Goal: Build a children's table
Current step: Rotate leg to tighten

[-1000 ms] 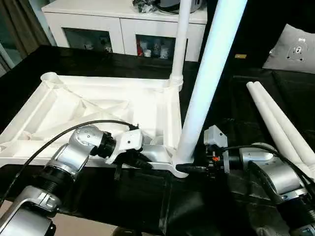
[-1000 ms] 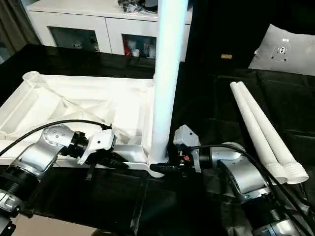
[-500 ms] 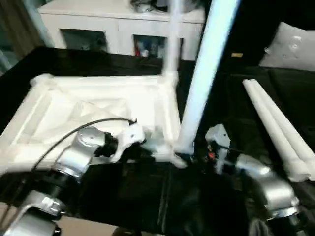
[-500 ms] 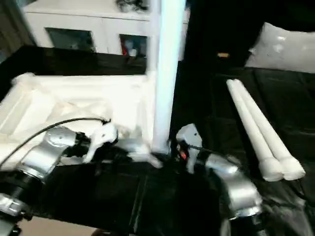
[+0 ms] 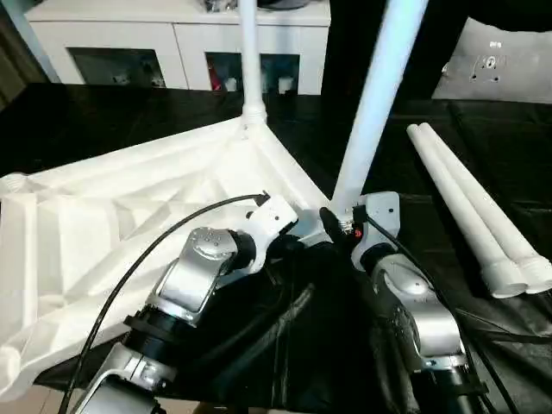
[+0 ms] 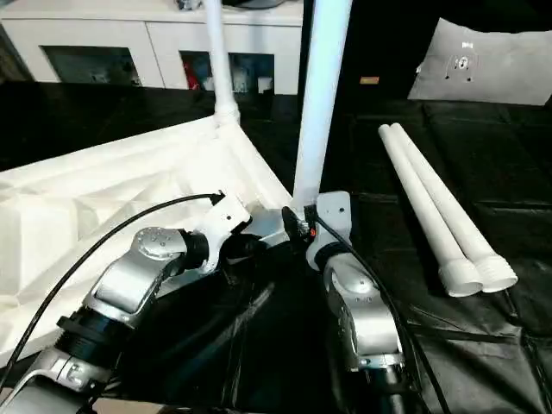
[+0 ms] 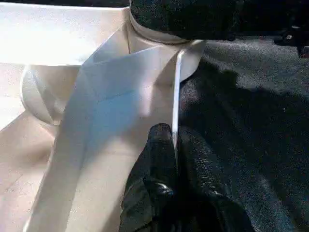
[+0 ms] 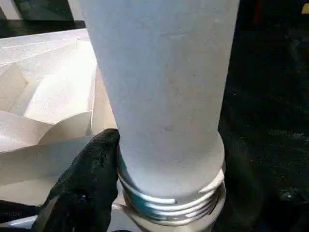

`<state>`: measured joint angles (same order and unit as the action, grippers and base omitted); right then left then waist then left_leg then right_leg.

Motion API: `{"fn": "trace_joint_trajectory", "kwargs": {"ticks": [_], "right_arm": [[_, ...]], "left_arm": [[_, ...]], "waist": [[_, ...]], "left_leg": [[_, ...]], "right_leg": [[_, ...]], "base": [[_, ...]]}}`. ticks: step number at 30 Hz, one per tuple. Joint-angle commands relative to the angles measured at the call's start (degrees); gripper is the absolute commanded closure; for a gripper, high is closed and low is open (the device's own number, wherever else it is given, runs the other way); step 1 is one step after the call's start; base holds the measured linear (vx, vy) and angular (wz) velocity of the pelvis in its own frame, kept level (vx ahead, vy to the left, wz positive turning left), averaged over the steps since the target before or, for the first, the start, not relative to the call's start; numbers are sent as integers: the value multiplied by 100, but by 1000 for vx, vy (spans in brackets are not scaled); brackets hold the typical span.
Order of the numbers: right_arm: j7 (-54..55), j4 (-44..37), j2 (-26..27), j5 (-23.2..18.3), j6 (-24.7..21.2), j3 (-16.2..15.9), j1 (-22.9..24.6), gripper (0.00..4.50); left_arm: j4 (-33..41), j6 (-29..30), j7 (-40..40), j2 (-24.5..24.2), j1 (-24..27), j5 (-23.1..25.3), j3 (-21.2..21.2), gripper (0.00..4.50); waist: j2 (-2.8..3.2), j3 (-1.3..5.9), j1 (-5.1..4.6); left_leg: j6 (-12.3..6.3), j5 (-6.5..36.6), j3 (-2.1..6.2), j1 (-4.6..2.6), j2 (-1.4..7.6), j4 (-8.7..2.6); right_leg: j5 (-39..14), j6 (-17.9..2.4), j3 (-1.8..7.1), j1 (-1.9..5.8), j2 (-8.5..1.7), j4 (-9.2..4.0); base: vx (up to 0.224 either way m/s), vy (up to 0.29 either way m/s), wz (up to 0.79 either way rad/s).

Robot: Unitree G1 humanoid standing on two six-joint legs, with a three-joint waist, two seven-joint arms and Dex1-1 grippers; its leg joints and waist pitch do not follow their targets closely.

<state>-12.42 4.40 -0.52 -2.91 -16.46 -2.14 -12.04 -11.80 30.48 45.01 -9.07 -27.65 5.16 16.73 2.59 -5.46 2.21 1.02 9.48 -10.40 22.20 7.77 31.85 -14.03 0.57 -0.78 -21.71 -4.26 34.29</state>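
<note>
The white plastic tabletop (image 5: 112, 233) is lying ribbed underside up on the black-draped table (image 5: 517, 155), exposing its corner sockets. The left gripper (image 7: 176, 159) is pinching its rim shut, likely steadying it, while the right gripper (image 5: 338, 226) is clasping the upright white tube leg (image 5: 371, 112) at its threaded base.

We've got the white tabletop (image 5: 103, 233) lying upside down on black cloth, filling the left half of the frame, ribbed underside up, turned at an angle w/ one corner pointing to the centre. Two legs stand upright in corner sockets: a thin-looking one (image 5: 250, 60) at upper centre, a thicker-looking one (image 5: 375, 103) right of centre, its threaded base (image 8: 169, 203) partly showing above the socket (not fully seated). Two more legs (image 5: 470, 207) lie side by side, touching, at the right.
</note>
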Motion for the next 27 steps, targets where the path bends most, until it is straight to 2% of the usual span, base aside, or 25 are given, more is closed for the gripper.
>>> {"fn": "trace_joint_trajectory", "kwargs": {"ticks": [1,2,4,5,8,9,10,11,12,14,15,19,24,26,27], "right_arm": [[-748,155,53,-379,-101,-646,222,104],[-884,101,-45,-447,-54,-556,237,84],[-998,56,-127,-497,-12,-483,247,71],[-1179,-14,-308,-572,44,-327,236,57],[-1618,-52,-590,-684,77,-171,213,39],[-1953,-78,-842,-779,102,-138,223,26],[-1953,-78,-842,-779,102,-138,223,18],[-2147,-96,-986,-835,116,-124,232,6],[-2388,-111,-1153,-909,109,-133,243,6],[-2919,-170,-1491,-1056,115,-187,278,2],[-3268,-214,-1684,-1158,108,-221,292,2],[-4060,-174,-2164,-1289,140,-286,188,2],[-4731,72,-2513,-1288,295,-435,-129,2],[-4934,93,-2609,-1268,362,-560,-221,2],[-5053,71,-2644,-1292,347,-630,-258,2]], "left_arm": [[-26,-257,-57,93,-35,-174,163,450],[-24,-311,56,-11,-18,-180,146,450],[-22,-357,150,-104,-4,-180,135,450],[5,-502,366,-316,38,-154,110,450],[35,-608,660,-645,100,-160,120,450],[37,-765,930,-865,154,-201,131,450],[37,-765,930,-865,154,-201,131,450],[35,-873,1083,-985,183,-219,145,450],[39,-940,1252,-1112,215,-258,164,450],[37,-1138,1600,-1360,260,-318,233,450],[9,-1274,1822,-1528,272,-337,289,450],[-129,-1756,2527,-1958,245,-383,457,450],[-323,-2068,3123,-2279,75,-366,661,450],[-404,-2192,3272,-2363,16,-339,728,450],[-438,-2231,3326,-2394,-11,-332,753,450]], "waist": [[-54,159,-8],[-52,175,-14],[-61,172,-12],[-72,207,-9],[-72,266,-11],[-61,287,0],[-64,299,10],[-46,314,4],[-52,359,7],[-29,373,17],[-49,389,29],[-39,366,47],[-13,331,114],[-33,341,141],[-23,341,148]], "left_leg": [[21,2229,271,-154,509,-505],[-51,2094,262,-125,511,-502],[-110,2061,260,-113,510,-501],[-150,1987,248,-117,510,-482],[-347,1526,223,-67,515,-433],[-410,1304,213,-58,517,-410],[-456,1168,210,-56,517,-391],[-559,908,200,-43,523,-364],[-685,619,194,-28,522,-312],[-844,373,173,-33,528,-257],[-867,401,166,-47,530,-245],[-879,509,157,-61,546,-252],[-615,936,137,-117,578,-284],[-518,1013,136,-121,576,-283],[-506,985,138,-123,581,-287]], "right_leg": [[-1514,-807,257,2,-423,-551],[-1308,-874,251,31,-425,-532],[-1319,-910,237,44,-427,-536],[-1309,-954,241,59,-441,-541],[-987,-1102,227,107,-459,-498],[-732,-1185,215,117,-457,-474],[-525,-1223,207,132,-451,-458],[-60,-1334,196,142,-438,-404],[457,-1444,183,176,-440,-338],[1063,-1583,160,170,-402,-275],[1111,-1606,157,183,-405,-269],[924,-1681,151,183,-407,-267],[150,-1768,153,143,-403,-301],[0,-1741,164,147,-419,-305],[0,-1740,165,148,-423,-302]], "base": [[54,11,1],[0,0,0],[0,0,0],[0,0,0],[0,0,0],[0,0,0],[0,0,0],[0,0,0],[0,0,0],[0,0,0],[0,0,0],[0,0,0],[0,0,0],[0,0,0],[0,0,0]]}}
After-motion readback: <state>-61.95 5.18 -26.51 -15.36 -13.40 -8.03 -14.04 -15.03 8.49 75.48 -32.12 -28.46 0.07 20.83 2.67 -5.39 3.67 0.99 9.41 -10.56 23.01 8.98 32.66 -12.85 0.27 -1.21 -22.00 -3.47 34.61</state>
